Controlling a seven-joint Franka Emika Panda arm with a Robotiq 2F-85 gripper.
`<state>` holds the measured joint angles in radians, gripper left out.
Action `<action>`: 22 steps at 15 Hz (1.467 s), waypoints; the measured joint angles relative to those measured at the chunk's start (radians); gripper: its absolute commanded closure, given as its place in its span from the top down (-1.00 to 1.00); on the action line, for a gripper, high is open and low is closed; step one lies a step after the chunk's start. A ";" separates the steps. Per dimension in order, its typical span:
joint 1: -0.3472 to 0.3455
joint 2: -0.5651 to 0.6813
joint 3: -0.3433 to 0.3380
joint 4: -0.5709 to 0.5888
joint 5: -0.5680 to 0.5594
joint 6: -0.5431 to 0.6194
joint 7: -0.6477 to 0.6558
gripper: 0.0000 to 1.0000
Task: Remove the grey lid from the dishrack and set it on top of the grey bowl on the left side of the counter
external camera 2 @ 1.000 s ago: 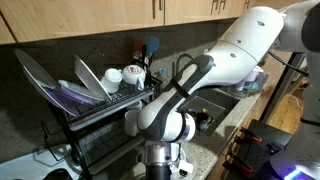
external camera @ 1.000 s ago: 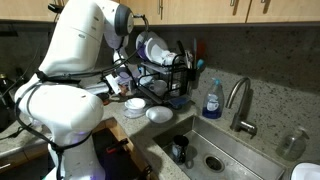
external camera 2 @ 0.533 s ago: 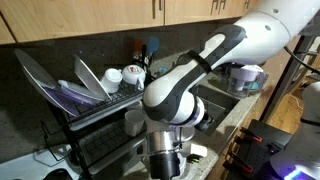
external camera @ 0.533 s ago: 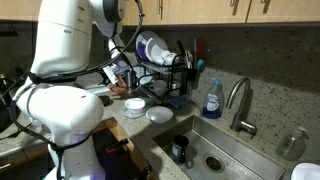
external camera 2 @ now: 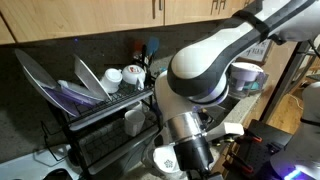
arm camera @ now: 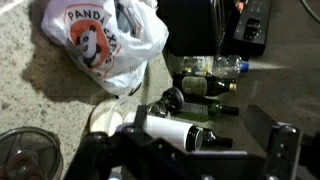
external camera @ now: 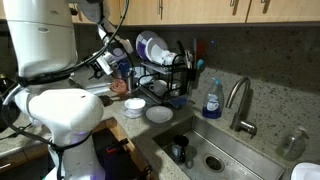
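The black wire dishrack (external camera: 163,68) stands on the counter by the wall; it also shows in an exterior view (external camera 2: 95,110). A round grey lid (external camera: 150,47) leans upright in its top tier. My gripper (external camera: 108,66) hangs left of the rack, apart from the lid. In the wrist view the gripper (arm camera: 205,150) is open and empty, its dark fingers spread above bottles standing on the counter. A grey bowl (external camera 2: 245,78) sits behind my arm. I cannot tell which bowl the task means.
Two white bowls (external camera: 135,105) (external camera: 158,115) sit in front of the rack. A sink (external camera: 215,155), a faucet (external camera: 240,100) and a blue soap bottle (external camera: 212,100) are beside it. The wrist view shows a plastic bag (arm camera: 100,40) and green bottles (arm camera: 205,88).
My arm has risen and swung away from the dishrack; the gripper moved up and left in one exterior view. The lid stayed in the rack.
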<state>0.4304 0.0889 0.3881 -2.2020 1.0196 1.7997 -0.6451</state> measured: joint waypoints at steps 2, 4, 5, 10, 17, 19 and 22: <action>0.000 -0.046 0.001 -0.023 -0.050 -0.059 0.043 1.00; 0.000 -0.086 0.002 -0.042 -0.088 -0.105 0.070 1.00; 0.000 -0.103 0.002 -0.050 -0.104 -0.124 0.084 1.00; 0.001 -0.175 0.010 -0.081 -0.169 -0.184 0.146 1.00; 0.002 -0.263 0.021 -0.104 -0.241 -0.193 0.257 1.00; 0.002 -0.300 0.021 -0.118 -0.246 -0.168 0.296 1.00; 0.001 -0.366 0.021 -0.154 -0.261 -0.103 0.360 1.00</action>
<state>0.4316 -0.2771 0.4092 -2.3556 0.7588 1.6970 -0.2854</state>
